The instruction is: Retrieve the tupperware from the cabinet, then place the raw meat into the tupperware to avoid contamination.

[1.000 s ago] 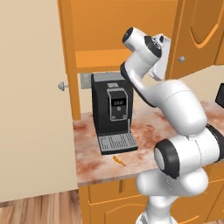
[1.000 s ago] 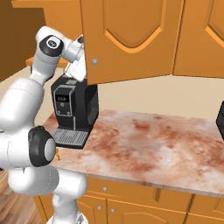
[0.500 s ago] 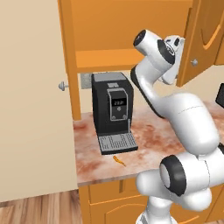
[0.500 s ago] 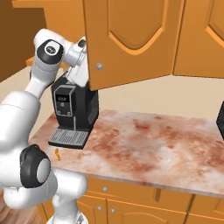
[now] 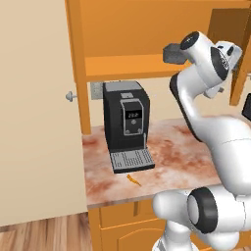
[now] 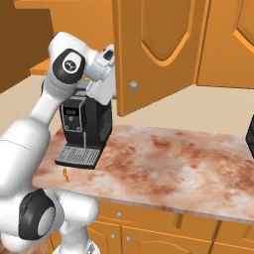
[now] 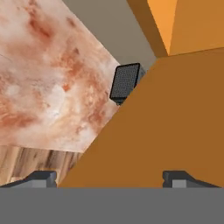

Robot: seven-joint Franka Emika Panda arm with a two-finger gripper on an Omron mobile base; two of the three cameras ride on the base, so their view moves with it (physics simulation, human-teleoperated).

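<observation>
Left base view shows the cabinet (image 5: 127, 34) open at the top, its orange shelf (image 5: 130, 67) running across above the counter (image 5: 162, 162). One door (image 5: 29, 112) is swung wide on the left, a narrow orange strip seen edge-on, a silver knob (image 5: 71, 96) at its edge. From the right base view the other door (image 6: 158, 49) hangs open over the counter (image 6: 163, 168), with its knob (image 6: 133, 86) near the lower corner.

A black coffee machine (image 5: 125, 122) stands on the counter below the shelf, its grey drip tray (image 5: 131, 161) toward the front edge. The white arm (image 5: 215, 147) rises at 4 o'clock and bends up to shelf height, where the wrist (image 5: 211, 54) lies at 2 o'clock, level with the shelf's right end.

In the hand view the gripper (image 7: 111, 177) is spread wide, its two dark fingertips (image 7: 39, 177) far apart at 6 o'clock with nothing between them, and the door's orange face (image 7: 166, 131) is close in front of them. A dark perforated block (image 7: 126, 82) lies on the marbled counter beyond.

The raw meat (image 5: 133, 180), a thin orange sliver, lies on the counter just in front of the drip tray, near the front edge. It sits well below the gripper, at about 7 o'clock from the wrist. In the right base view the meat (image 6: 65, 173) lies at 7 o'clock from the coffee machine (image 6: 87, 119), just beside the tray's left corner.
</observation>
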